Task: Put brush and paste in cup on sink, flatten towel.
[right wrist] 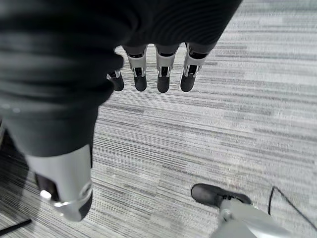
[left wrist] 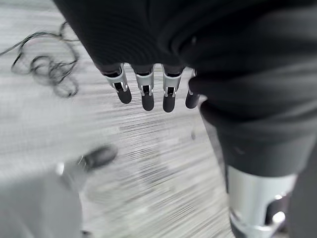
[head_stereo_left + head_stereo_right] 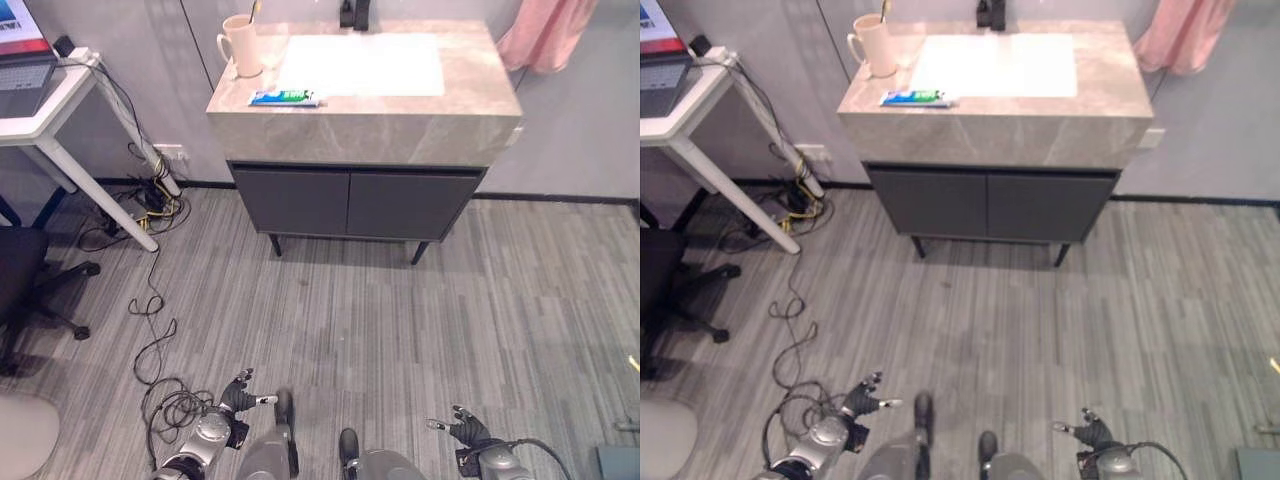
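Before me lay the grey striped floor (image 3: 400, 330), and at its far side stood the sink (image 3: 365, 95), a stone-topped vanity with dark cabinet doors (image 3: 350, 203) below and a pale basin (image 3: 362, 65) sunk into its top. A black tap (image 3: 354, 14) rose at the back edge of the basin. To my left stood a white desk (image 3: 45, 110) with a laptop (image 3: 22, 60) on it, a black office chair (image 3: 25, 275) below it near the left side of the floor. A pink towel (image 3: 545, 35) hung beyond the back right corner of the sink; I could not tell how flat it lay. The cup (image 3: 240, 45), a cream mug with a handle, stood at the back left corner of the sink top, just beside the basin, and something thin stuck up out of it, too small for me to tell whether it was the brush. The paste (image 3: 284, 97), a blue, green and white tube, lay flat near the front edge of the sink top, at the front left corner of the basin and apart from the cup. My left hand (image 3: 240, 398) hung low over the floor, well apart from the sink, its fingers (image 2: 147, 94) straight and relaxed, holding nothing. My right hand (image 3: 465, 428) hung likewise on the other side, its fingers (image 1: 163, 79) loose and straight, empty over the floor.
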Controlling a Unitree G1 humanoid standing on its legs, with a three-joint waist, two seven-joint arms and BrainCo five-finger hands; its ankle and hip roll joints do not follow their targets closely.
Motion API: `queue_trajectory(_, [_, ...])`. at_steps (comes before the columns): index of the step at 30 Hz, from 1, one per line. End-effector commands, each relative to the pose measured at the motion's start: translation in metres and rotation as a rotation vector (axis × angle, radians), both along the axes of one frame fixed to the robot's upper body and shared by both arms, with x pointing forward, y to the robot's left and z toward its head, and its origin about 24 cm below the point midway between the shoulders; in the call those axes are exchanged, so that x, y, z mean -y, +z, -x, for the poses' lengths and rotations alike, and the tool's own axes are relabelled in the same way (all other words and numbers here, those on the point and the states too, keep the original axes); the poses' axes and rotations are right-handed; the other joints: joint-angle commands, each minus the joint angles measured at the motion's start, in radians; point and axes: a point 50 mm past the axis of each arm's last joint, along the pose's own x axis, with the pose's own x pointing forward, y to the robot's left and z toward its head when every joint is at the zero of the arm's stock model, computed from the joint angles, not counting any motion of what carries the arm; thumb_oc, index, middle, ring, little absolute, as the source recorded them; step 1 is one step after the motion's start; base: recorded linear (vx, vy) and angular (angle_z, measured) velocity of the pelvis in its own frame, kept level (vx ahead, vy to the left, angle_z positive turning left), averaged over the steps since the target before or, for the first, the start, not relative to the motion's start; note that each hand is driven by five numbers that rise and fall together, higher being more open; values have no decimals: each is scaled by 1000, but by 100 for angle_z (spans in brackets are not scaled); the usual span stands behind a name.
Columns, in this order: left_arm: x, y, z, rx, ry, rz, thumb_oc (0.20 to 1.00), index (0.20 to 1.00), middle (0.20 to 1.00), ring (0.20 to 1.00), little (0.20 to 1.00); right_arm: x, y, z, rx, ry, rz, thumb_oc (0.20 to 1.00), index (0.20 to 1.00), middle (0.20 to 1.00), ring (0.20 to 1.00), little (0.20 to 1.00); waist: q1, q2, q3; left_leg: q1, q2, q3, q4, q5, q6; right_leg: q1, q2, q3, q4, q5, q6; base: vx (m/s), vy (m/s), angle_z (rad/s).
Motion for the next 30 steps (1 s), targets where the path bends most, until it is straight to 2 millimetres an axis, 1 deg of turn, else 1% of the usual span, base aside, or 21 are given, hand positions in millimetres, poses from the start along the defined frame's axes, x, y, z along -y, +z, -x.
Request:
queue_trajectory(1, [-10, 20, -19, 131, 57, 44, 1000, 1000, 1000, 1000, 1000, 8, 0, 13, -19, 45, 59, 1000, 1000, 1000, 1000, 1000, 9, -34, -99, -33, -50, -7, 108, 79, 53, 50, -63, 71, 130, -102, 125, 458, 253, -68])
queue_trajectory(3, [-10, 24, -21, 153, 54, 55, 1000, 1000, 1000, 1000, 1000, 3, 0, 9, -9, 41, 34, 1000, 1000, 1000, 1000, 1000, 20, -49, -121, -57, -79, 7, 205, 30, 75, 70, -116, 96, 153, -105, 153, 468, 282, -86])
queue_trajectory(4, [-12, 23, -19, 145, 54, 54, 1000, 1000, 1000, 1000, 1000, 1, -1, 9, -7, 47, 22, 1000, 1000, 1000, 1000, 1000, 23, -56, -131, -57, -94, 18, 233, 1, 89, 70, -140, 101, 174, -81, 171, 258, 163, -68])
queue_trajectory(5, [-12, 23, -18, 144, 54, 54, 1000, 1000, 1000, 1000, 1000, 0, -1, 9, -7, 47, 22, 1000, 1000, 1000, 1000, 1000, 24, -57, -132, -58, -94, 19, 235, -1, 90, 70, -141, 102, 174, -82, 171, 205, 126, -50])
queue_trajectory(6, [-13, 23, -18, 144, 52, 51, 1000, 1000, 1000, 1000, 1000, -1, -1, 9, -5, 51, 17, 1000, 1000, 1000, 1000, 1000, 26, -59, -133, -48, -100, 22, 236, -11, 98, 51, -150, 111, 208, -48, 179, 152, 121, -29])
queue_trajectory(8, [-17, 22, -15, 134, 39, 28, 1000, 1000, 1000, 1000, 1000, -5, 1, 3, 19, 62, 1, 1000, 1000, 1000, 1000, 1000, 24, -62, -125, -20, -123, 40, 239, -47, 123, -6, -181, 125, 328, 92, 199, 223, 208, -17])
queue_trajectory(9, [-17, 23, -14, 134, 28, 23, 1000, 1000, 1000, 1000, 1000, -6, 3, -2, 34, 70, -4, 1000, 1000, 1000, 1000, 1000, 25, -53, -116, 3, -126, 48, 227, -52, 133, -41, -187, 120, 386, 165, 196, 195, 226, -7])
queue_trajectory(11, [-22, 26, -14, 147, 14, 6, 1000, 1000, 1000, 1000, 1000, -13, 10, -17, 98, 106, -21, 1000, 1000, 1000, 1000, 1000, 14, -29, -80, 56, -126, 57, 200, -60, 148, -121, -185, 95, 501, 243, 189, 161, 251, -12])
queue_trajectory(12, [-23, 24, -12, 136, 13, -2, 1000, 1000, 1000, 1000, 1000, -17, 13, -22, 123, 125, -28, 1000, 1000, 1000, 1000, 1000, 11, -22, -71, 74, -128, 64, 193, -69, 154, -139, -191, 68, 529, 243, 189, 172, 241, -17])
queue_trajectory(14, [-26, 23, -10, 122, 1, -26, 1000, 1000, 1000, 1000, 1000, -24, 18, -30, 169, 160, -48, 1000, 1000, 1000, 1000, 1000, -19, -4, -51, 127, -134, 45, 164, -81, 160, -238, -110, 83, 584, 169, 187, 232, 194, -30])
queue_trajectory(16, [-31, 20, -8, 105, 15, -47, 1000, 1000, 1000, 1000, 1000, -29, 21, -34, 196, 173, -67, 1000, 1000, 1000, 1000, 1000, -31, -1, -43, 177, -131, 56, 139, -90, 158, -299, -116, 31, 518, 122, 180, 217, 112, -26])
queue_trajectory(17, [-31, 20, -8, 105, 15, -47, 1000, 1000, 1000, 1000, 1000, -29, 21, -34, 196, 173, -67, 1000, 1000, 1000, 1000, 1000, -32, -1, -42, 178, -131, 56, 139, -90, 158, -298, -116, 30, 518, 122, 180, 440, 22, 11])
queue_trajectory(18, [-32, 16, -6, 79, 15, -62, 1000, 1000, 1000, 1000, 1000, -31, 26, -39, 233, 185, -83, 1000, 1000, 1000, 1000, 1000, -69, -13, -49, 227, -155, 30, 112, -112, 146, -346, -81, 88, 307, 121, 192, 460, -30, 14])
queue_trajectory(19, [-31, 15, -7, 78, 14, -66, 1000, 1000, 1000, 1000, 1000, -31, 27, -39, 236, 187, -85, 1000, 1000, 1000, 1000, 1000, -76, -22, -46, 249, -162, 26, 105, -121, 143, -341, -82, 106, 233, 143, 202, 464, -28, 14])
queue_trajectory(20, [-31, 15, -7, 78, 14, -66, 1000, 1000, 1000, 1000, 1000, -31, 27, -39, 236, 187, -85, 1000, 1000, 1000, 1000, 1000, -76, -20, -43, 254, -160, 25, 105, -123, 143, -335, -81, 105, 229, 143, 202, 365, -76, 37])
queue_trajectory(21, [-29, 15, -10, 80, 10, -69, 1000, 1000, 1000, 1000, 1000, -32, 31, -42, 252, 211, -80, 1000, 1000, 1000, 1000, 1000, -88, -32, -46, 287, -166, 19, 88, -141, 135, -375, -103, 101, 125, 203, 219, 358, -87, 39])
queue_trajectory(22, [-29, 14, -9, 75, 12, -73, 1000, 1000, 1000, 1000, 1000, -30, 31, -42, 249, 214, -71, 1000, 1000, 1000, 1000, 1000, -93, -36, -46, 306, -169, 13, 84, -152, 133, -387, -111, 85, 95, 224, 223, 358, -88, 31])
queue_trajectory(24, [-28, 14, -9, 74, 7, -73, 1000, 1000, 1000, 1000, 1000, -28, 32, -42, 249, 220, -62, 1000, 1000, 1000, 1000, 1000, -97, -40, -46, 328, -167, 3, 78, -164, 130, -388, -115, 57, 71, 236, 225, 235, -74, 18])
queue_trajectory(26, [-25, 12, -8, 61, -30, -82, 1000, 1000, 1000, 1000, 1000, -24, 30, -38, 234, 220, -49, 1000, 1000, 1000, 1000, 1000, -105, -51, -60, 357, -165, -24, 75, -177, 119, -346, -99, 93, 70, 236, 216, 398, -160, 29])
queue_trajectory(27, [-25, 9, -5, 44, -19, -79, 1000, 1000, 1000, 1000, 1000, -20, 31, -38, 229, 224, -35, 1000, 1000, 1000, 1000, 1000, -101, -53, -82, 369, -151, -44, 110, -182, 106, -321, -70, 114, 89, 223, 196, 356, -153, 35])
queue_trajectory(30, [-25, 8, -3, 36, 3, -69, 1000, 1000, 1000, 1000, 1000, -20, 32, -39, 237, 232, -32, 1000, 1000, 1000, 1000, 1000, -101, -52, -88, 375, -145, -52, 126, -185, 101, -316, -63, 97, 105, 212, 187, 291, -153, 43])
